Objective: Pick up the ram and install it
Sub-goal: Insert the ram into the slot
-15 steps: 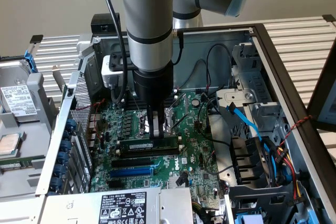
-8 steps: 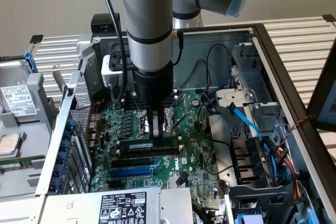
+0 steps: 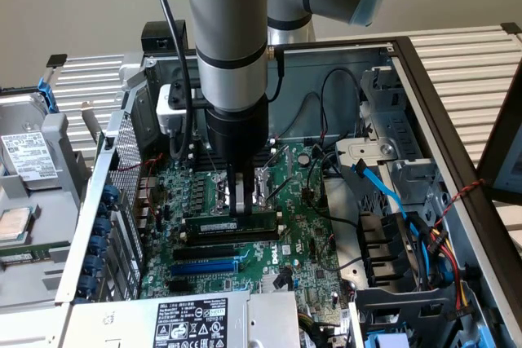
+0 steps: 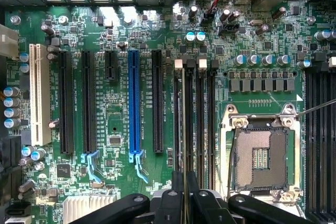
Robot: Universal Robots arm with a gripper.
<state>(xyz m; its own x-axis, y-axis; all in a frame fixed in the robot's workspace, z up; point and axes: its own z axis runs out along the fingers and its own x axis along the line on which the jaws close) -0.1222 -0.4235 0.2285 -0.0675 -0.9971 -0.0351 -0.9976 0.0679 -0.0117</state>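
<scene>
The arm is reaching down into the open computer case [image 3: 342,67], its pincer [image 3: 239,206] gripping the ram [image 3: 214,223] from above. The ram is standing on edge over the green motherboard [image 3: 303,230], running parallel to the long black slots [image 3: 220,251] and the blue slot [image 3: 204,267].

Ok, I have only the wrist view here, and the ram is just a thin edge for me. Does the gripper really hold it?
Observer: Yes. In the exterior view the gripper is shut on the ram, near the middle of its length.
Operator: Is the stick level or tilted?
Observer: It looks level, parallel to the long black slot alongside it; whether it is seated I cannot tell.
Operator: Any cable close to it?
Observer: A light-blue cable runs on the exterior view's right, well apart from the gripper.
</scene>
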